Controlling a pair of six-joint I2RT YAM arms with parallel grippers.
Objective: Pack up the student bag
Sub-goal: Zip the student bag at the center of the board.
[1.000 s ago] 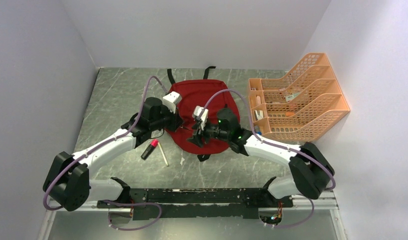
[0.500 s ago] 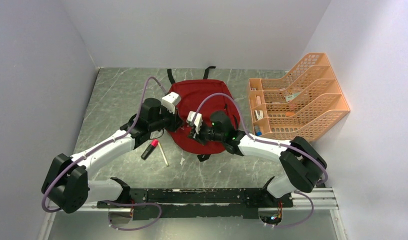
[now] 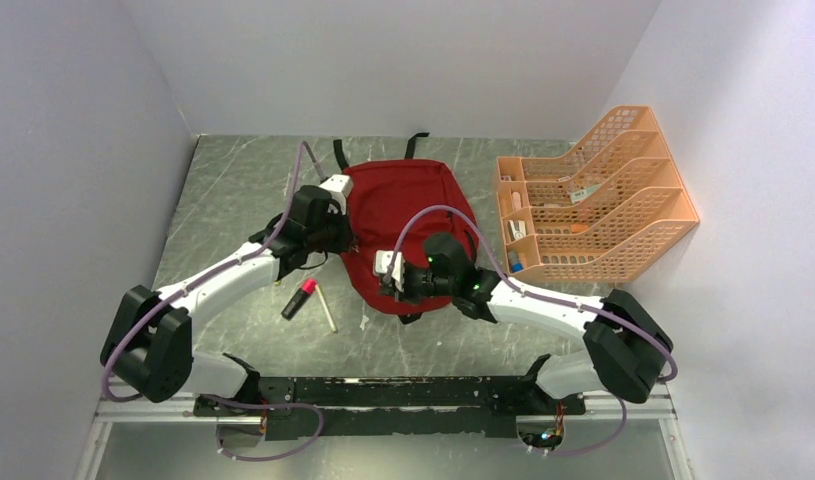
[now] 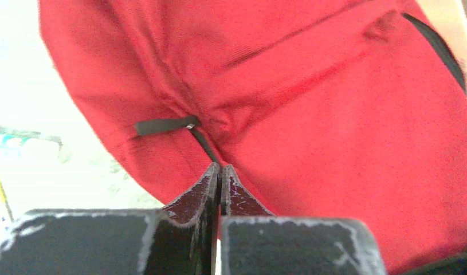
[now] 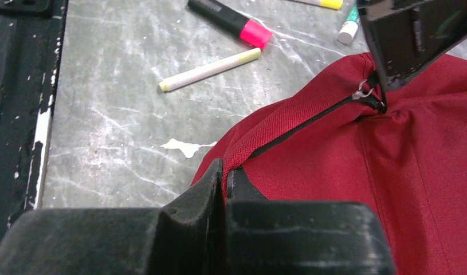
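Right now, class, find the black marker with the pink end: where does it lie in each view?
Top external: the marker lies lower left of centre.
Left wrist: not in it.
Right wrist: the marker at top centre.
Shared landmark: the student bag, red in all three views.

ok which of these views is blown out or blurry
Left wrist view: the table beside the student bag is washed out nearly to white, and the bag's fabric looks soft. Right wrist view: the pink-tipped marker and table are crisp, only the near right pincer is soft. Top external view: evenly lit, sharp, no glare.
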